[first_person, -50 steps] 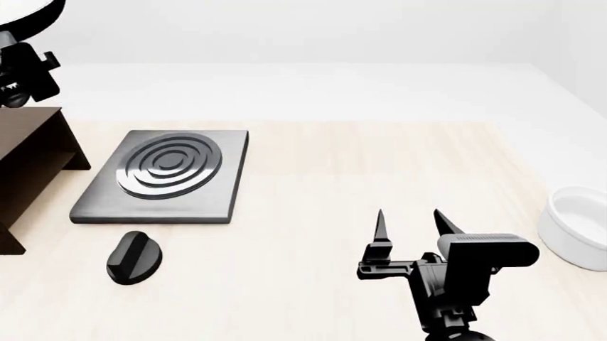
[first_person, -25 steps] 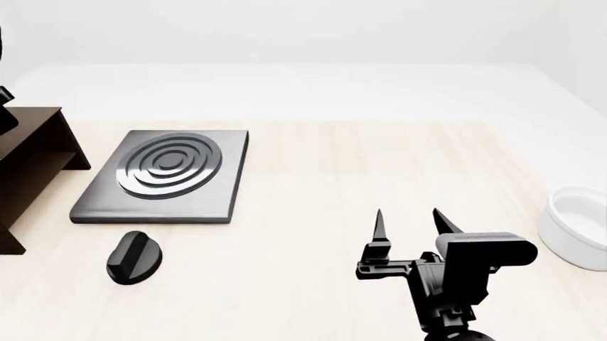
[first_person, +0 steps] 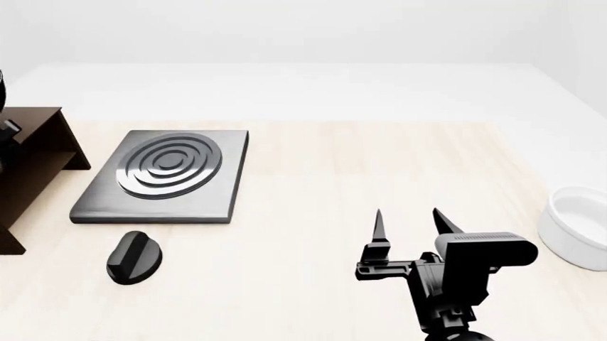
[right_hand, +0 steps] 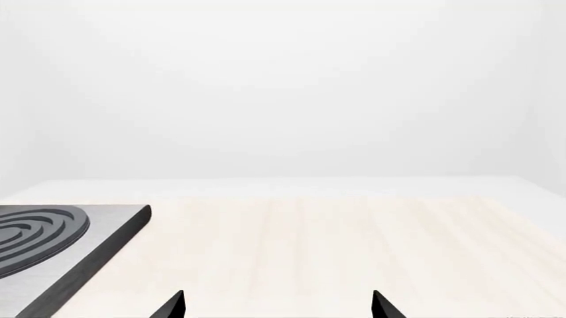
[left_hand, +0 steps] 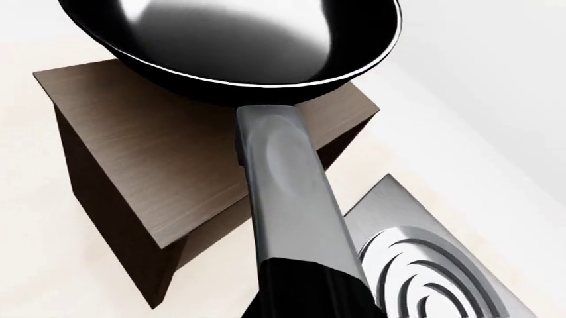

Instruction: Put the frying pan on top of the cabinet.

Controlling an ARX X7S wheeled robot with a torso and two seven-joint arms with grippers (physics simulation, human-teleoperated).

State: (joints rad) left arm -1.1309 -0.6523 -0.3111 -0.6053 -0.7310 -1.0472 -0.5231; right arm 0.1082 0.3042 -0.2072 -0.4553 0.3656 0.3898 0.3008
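Left wrist view: the frying pan point(left_hand: 238, 46) hangs above the cabinet point(left_hand: 177, 165) top, handle running toward the camera; the left gripper's fingers show at the bottom edge, grip unclear. Over bare table at the front right, the right gripper point(first_person: 410, 222) gapes empty.

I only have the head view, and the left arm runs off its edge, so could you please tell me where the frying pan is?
Observer: In the left wrist view the frying pan is over the cabinet's flat top. I cannot tell whether it touches.
Operator: Thank you. Which way does its handle point?
Observer: The handle runs back toward the wrist camera, crossing the cabinet's edge on the side of the stove plate.
Operator: Is anything between the right gripper's fingers?
Observer: No. In the right wrist view the right gripper is open, with only bare table beyond it.
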